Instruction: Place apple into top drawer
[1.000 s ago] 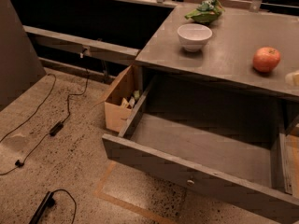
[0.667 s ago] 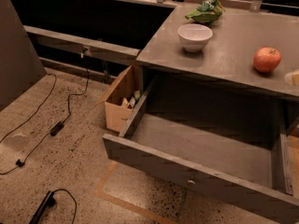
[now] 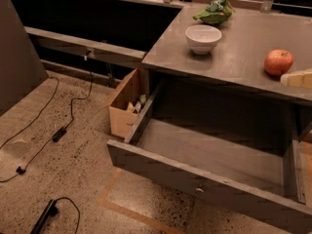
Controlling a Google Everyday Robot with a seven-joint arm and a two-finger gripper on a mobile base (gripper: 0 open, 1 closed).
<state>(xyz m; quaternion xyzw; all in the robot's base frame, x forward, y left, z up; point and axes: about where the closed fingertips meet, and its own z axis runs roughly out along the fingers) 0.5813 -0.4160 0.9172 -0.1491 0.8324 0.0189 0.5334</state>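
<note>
The apple (image 3: 279, 62) sits on the grey bench (image 3: 239, 50) toward 2 o'clock in the view, resting on the surface and not far from the front edge. Just beside it, at about 4 o'clock from the fruit, only a pale sliver of the hand (image 3: 298, 79) enters from the right edge. It lies low over the bench and appears slightly apart from the apple; whether it is apart or together I cannot tell.

Below the bench the top drawer (image 3: 209, 152) stands pulled far out toward 6 o'clock, its plain grey inside bare, with a small round knob (image 3: 199, 190) on the front panel.

From the apple, a white bowl (image 3: 203, 38) stands at 10 o'clock, well apart, and a green leafy item (image 3: 214, 12) lies beyond the bowl at 12 o'clock from it. At 9 o'clock from the drawer, a cardboard box (image 3: 124, 104) rests on the speckled floor just beside the drawer's left wall.
</note>
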